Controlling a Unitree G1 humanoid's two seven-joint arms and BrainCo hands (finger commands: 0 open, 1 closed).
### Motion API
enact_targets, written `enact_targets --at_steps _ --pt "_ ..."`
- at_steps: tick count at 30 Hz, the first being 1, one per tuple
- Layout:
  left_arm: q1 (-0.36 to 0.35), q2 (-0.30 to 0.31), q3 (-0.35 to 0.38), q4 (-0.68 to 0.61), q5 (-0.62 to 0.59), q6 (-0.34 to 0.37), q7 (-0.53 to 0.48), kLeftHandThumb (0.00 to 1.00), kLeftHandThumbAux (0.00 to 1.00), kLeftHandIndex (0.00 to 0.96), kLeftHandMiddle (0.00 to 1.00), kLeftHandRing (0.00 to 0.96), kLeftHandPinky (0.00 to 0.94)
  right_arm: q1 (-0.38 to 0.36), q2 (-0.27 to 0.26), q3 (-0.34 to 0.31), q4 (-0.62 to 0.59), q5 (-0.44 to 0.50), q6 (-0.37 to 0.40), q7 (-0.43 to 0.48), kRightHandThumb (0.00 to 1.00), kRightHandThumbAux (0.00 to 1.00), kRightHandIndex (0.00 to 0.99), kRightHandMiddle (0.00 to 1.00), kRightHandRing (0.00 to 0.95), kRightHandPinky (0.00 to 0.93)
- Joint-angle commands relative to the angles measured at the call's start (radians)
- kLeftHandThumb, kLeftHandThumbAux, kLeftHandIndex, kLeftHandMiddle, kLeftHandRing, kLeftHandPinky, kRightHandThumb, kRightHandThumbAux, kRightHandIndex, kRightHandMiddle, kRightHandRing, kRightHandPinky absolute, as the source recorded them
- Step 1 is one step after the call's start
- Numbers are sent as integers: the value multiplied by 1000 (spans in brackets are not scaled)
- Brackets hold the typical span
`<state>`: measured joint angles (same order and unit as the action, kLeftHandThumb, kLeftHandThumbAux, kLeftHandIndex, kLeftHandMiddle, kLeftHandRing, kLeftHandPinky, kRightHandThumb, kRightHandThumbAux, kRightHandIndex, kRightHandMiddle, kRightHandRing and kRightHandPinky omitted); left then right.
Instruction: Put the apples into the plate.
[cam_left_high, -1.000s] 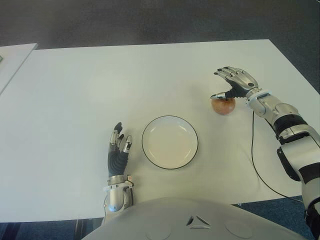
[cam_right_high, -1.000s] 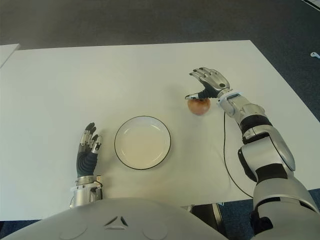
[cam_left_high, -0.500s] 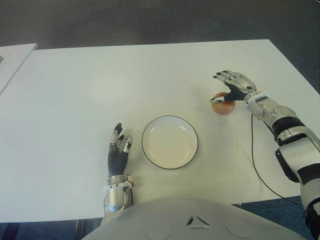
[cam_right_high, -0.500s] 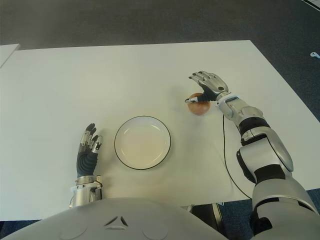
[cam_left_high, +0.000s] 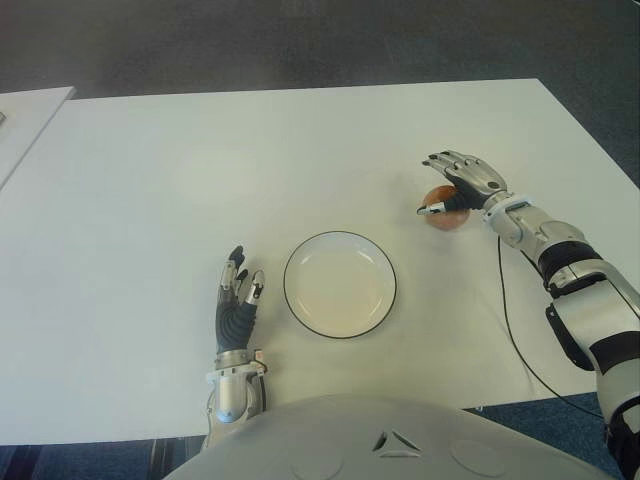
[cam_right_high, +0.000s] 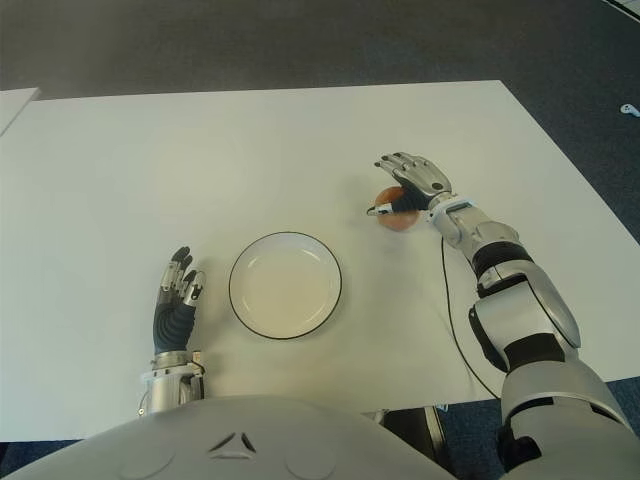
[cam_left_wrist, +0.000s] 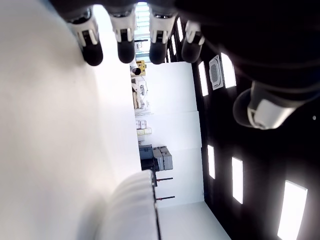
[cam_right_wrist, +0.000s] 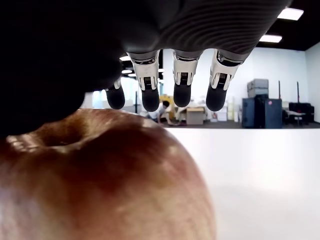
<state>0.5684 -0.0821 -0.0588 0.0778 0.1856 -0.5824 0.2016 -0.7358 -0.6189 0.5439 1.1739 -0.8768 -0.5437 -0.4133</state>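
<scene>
Right hand poised over the apple, fingers extended above it and not closed around it; the apple sits on the table, right of the plate and apart from it. Left hand left of the plate, fingers straight, holding nothing.

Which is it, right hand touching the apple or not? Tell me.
Cannot tell. In the right wrist view, the right hand's fingers hang extended above the apple; the palm side is dark, hiding any contact.

Open office or lab: ceiling lights, cabinets, carpet
</scene>
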Motion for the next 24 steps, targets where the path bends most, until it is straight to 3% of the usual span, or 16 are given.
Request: enact_targets --at_steps 1,13,24 --pt "3 9 -4 2 -9 21 -15 0 385 0 0 0 0 31 15 9 14 14 6 -3 213 317 0 0 0 0" --pt "3 15 -6 1 -22 18 -19 0 387 0 0 0 0 68 35 18 31 23 15 -24 219 355 0 0 0 0" --pt "7 16 -11 0 -21 9 -17 1 392 0 0 0 0 85 63 33 66 21 39 -48 209 327 0 0 0 0"
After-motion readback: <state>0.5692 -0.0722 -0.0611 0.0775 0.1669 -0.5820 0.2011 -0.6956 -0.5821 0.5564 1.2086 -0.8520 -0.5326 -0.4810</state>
